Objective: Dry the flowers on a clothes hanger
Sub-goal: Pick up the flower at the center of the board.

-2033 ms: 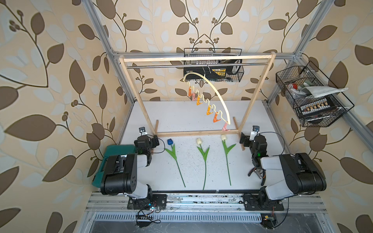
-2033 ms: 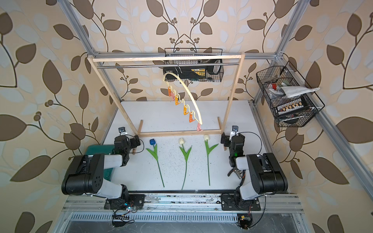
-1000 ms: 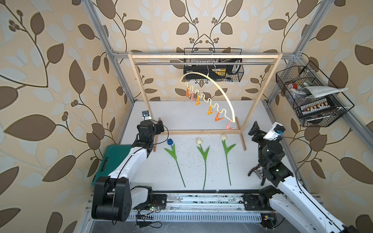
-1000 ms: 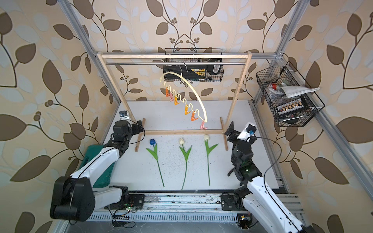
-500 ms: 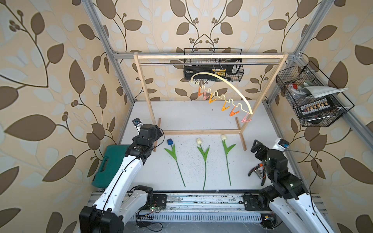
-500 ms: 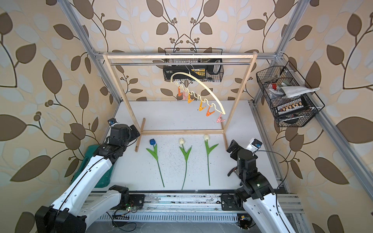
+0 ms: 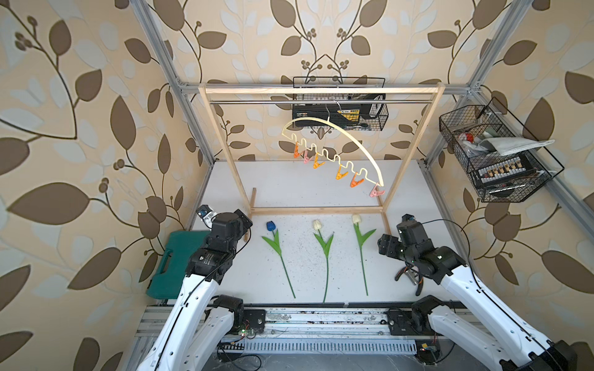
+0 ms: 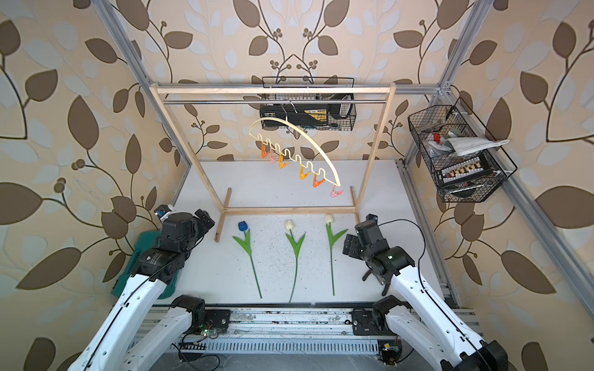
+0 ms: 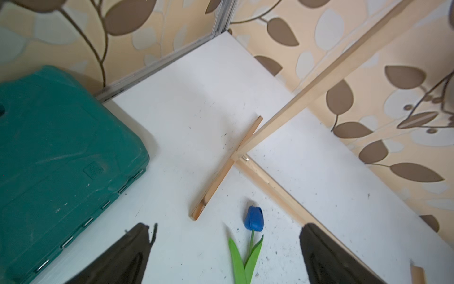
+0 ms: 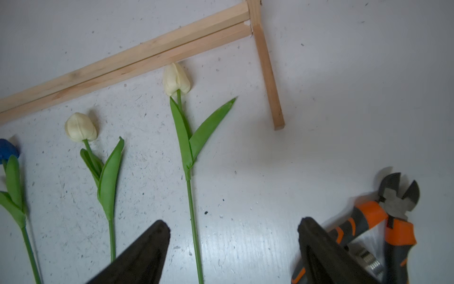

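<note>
While three flowers (image 7: 324,245) lie flat | one clothes hanger (image 7: 307,118) | six clips (image 7: 356,183)

Flowers (image 7: 325,249): 3 tulips flat, near side; blue left, 2 cream mid & right. Clothes hanger (image 7: 308,118) hangs far, tilted.

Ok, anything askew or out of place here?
The clothes hanger hangs turned slantwise to the rack's rod. Orange-handled cutters lie by the right arm, unrelated to the three flowers, which lie in a tidy row.
</note>
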{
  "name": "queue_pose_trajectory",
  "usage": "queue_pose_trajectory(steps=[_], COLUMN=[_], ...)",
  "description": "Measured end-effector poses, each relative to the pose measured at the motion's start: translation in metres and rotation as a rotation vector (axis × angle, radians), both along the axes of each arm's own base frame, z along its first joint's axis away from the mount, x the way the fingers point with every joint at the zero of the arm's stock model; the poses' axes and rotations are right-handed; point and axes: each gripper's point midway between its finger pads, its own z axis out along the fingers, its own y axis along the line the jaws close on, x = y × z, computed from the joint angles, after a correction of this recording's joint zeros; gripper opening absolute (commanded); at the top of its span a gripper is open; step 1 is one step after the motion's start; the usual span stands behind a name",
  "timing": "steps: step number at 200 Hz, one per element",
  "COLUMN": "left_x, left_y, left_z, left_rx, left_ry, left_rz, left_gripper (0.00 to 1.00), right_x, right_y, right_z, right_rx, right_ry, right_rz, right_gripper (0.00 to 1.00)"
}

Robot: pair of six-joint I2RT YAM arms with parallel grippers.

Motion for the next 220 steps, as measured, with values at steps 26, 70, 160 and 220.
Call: queue_pose_trajectory(steps=[26, 70, 160, 220], left_x=[0.0, 0.002, 0.0, -0.019], left_y=[-0.01, -0.017, -0.077, -0.121], left_z=[-0.015, -0.02, -0.039, -0.044], left_rx=[-0.039, -0.134, -0.283, -0.346], left_ry=[0.065, 0.036, 0.023, 0.039], left_rz=[-0.031, -0.008, -0.345, -0.576], left_gripper=[0.99, 0.99, 0.9, 0.89], right_x=[-0.016, -0.026, -0.015, 0.001], right_y=[0.012, 0.022, 0.059, 0.074], right_z=[-0.007, -0.022, -0.06, -0.088], right_rx=[-0.007, -0.049, -0.058, -0.045], right_ry=[0.052, 0.136, 0.236, 0.275], right_rz=[0.062, 0.101, 0.149, 0.105], right_gripper=[0.79, 0.67, 0.49, 0.33])
